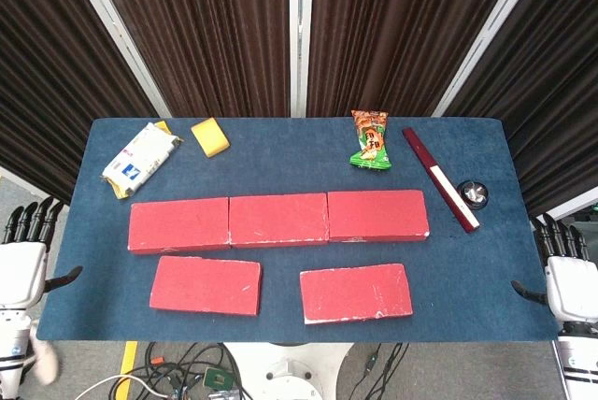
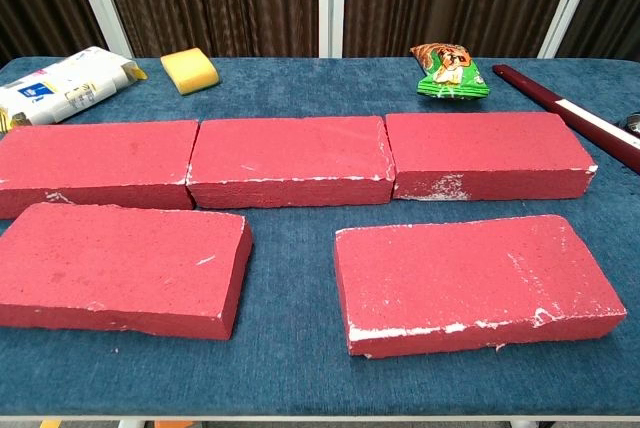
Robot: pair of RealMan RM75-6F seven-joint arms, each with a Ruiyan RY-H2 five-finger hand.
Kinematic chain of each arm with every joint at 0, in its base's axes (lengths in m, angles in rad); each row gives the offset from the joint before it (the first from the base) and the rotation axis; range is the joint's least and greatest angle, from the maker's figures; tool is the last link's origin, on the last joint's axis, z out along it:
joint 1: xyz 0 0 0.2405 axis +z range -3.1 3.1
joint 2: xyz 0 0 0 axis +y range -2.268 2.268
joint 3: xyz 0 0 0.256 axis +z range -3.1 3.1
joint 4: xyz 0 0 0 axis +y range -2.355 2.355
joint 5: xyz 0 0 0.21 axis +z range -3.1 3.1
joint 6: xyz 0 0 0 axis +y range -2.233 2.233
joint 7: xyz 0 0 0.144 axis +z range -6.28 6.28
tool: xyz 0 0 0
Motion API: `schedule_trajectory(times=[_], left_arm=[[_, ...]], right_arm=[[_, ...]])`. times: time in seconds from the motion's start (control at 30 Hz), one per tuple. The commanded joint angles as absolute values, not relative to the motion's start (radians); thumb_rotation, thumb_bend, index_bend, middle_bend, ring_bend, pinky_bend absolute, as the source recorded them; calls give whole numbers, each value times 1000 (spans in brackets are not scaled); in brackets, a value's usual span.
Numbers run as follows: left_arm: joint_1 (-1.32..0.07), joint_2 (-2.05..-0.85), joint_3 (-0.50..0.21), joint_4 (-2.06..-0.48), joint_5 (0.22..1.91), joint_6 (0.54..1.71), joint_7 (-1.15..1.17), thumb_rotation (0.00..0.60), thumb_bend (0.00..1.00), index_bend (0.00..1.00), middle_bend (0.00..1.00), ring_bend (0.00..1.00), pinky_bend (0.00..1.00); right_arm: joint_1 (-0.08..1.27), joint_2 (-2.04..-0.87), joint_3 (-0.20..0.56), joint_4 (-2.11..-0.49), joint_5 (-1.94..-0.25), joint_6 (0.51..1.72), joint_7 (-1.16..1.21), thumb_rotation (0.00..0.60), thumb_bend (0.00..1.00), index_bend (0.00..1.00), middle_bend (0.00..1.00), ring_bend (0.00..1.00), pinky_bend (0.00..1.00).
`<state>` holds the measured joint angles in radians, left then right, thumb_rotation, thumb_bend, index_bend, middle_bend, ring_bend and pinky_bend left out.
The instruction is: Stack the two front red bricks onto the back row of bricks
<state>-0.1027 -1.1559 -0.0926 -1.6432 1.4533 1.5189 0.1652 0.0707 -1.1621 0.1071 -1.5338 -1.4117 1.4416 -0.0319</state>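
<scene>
Three far bricks [image 1: 278, 220], two near bricks [image 1: 280, 288] before me; left hand [image 1: 23, 255] and right hand [image 1: 565, 274] apparently spread, empty.

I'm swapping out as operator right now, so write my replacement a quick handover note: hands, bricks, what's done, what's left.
Left hand and right hand: both off the table's sides, holding nothing, fingers apart.
Back row: three bricks end to end, nothing on top.
Front left brick and front right brick: flat on the table, apart from the row.
Done: nothing.
Left: lift each front brick onto the back row.
</scene>
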Motion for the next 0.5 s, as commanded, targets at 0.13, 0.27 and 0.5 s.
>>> schedule_trajectory(times=[0.13, 0.27, 0.5], left_arm=[[-101, -1151, -90, -1656, 1454, 1518, 156, 600, 0, 2, 0, 0, 0], [-102, -1147, -86, -1665, 1454, 1512, 148, 600, 0, 2, 0, 0, 0], [-102, -1136, -75, -1677, 1457, 1497, 137, 600, 0, 2, 0, 0, 0]], right_arm=[[74, -1159, 105, -1539, -1418, 1440, -25, 600, 0, 0, 0, 0, 0], [77, -1148, 98, -1554, -1428, 1434, -20, 600, 0, 0, 0, 0, 0], [90, -1104, 56, -1598, -1505, 1414, -39, 600, 0, 0, 0, 0, 0]])
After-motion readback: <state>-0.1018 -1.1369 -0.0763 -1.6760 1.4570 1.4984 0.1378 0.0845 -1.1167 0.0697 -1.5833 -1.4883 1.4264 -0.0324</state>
